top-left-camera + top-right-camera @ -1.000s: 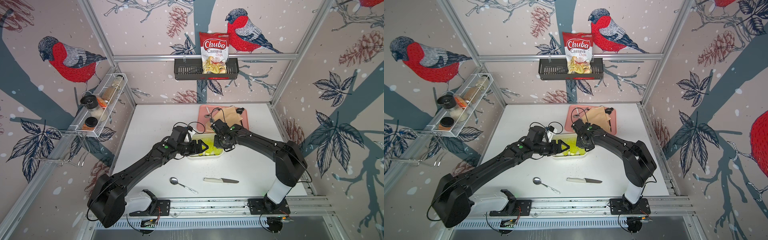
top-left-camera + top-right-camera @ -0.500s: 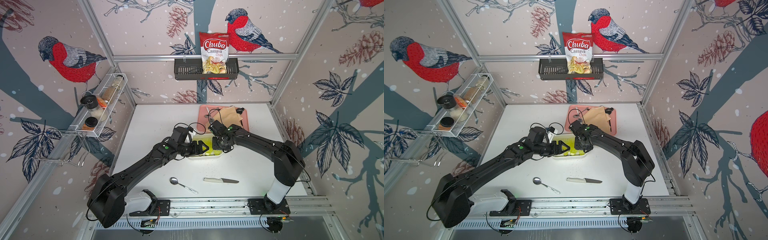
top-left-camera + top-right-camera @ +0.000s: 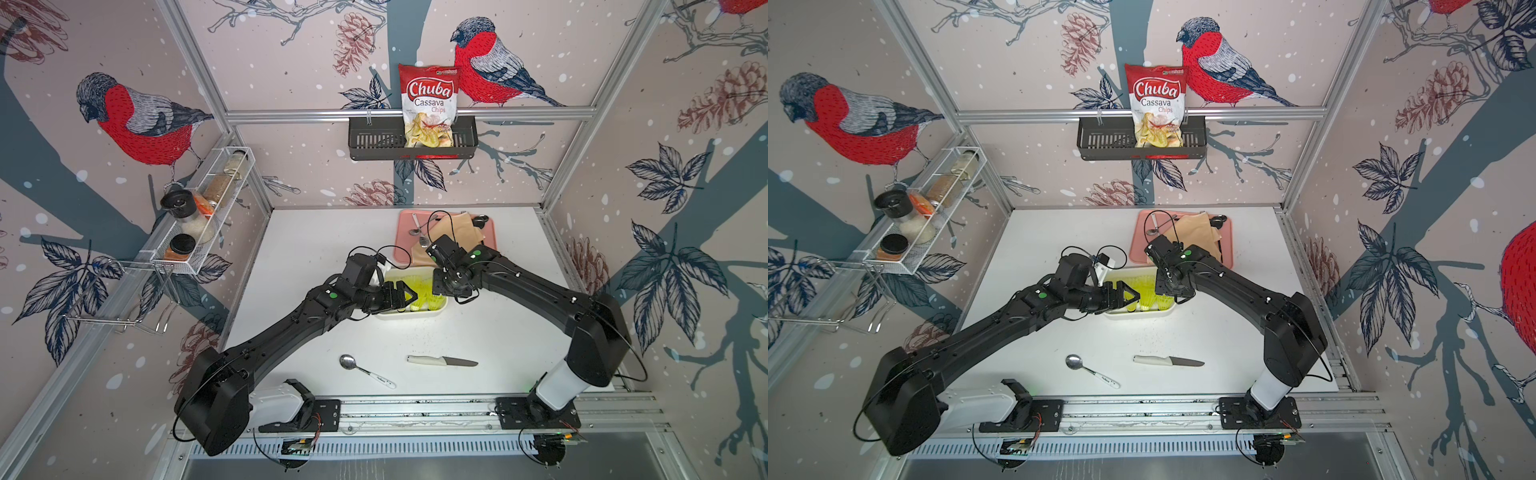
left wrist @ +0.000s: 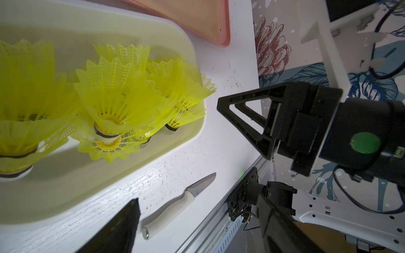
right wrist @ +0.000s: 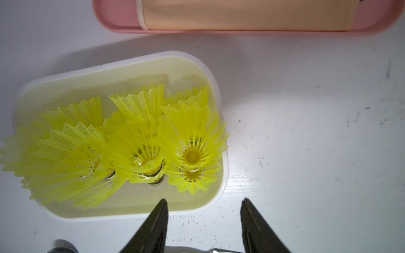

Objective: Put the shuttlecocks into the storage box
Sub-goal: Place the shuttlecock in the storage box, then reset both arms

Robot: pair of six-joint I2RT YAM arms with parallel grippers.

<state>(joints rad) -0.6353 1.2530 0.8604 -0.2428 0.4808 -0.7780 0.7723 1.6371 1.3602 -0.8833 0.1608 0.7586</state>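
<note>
Since the right gripper (image 5: 203, 225) has just opened (empty now), another of the shuttlecocks (image 5: 190, 153) seems dropped into the storage box (image 5: 175, 54). The left gripper (image 3: 405, 293) stands wide, holding nothing.

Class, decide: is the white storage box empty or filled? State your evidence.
Filled. The storage box holds a cluster of yellow shuttlecocks inside its walls. Several are nested in stacks, and their spread skirts cover much of its floor.

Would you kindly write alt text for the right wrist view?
Yellow shuttlecocks crowd a white storage box on a white table. The right claw is open and empty at the box's edge, with a pink tray beyond.
</note>
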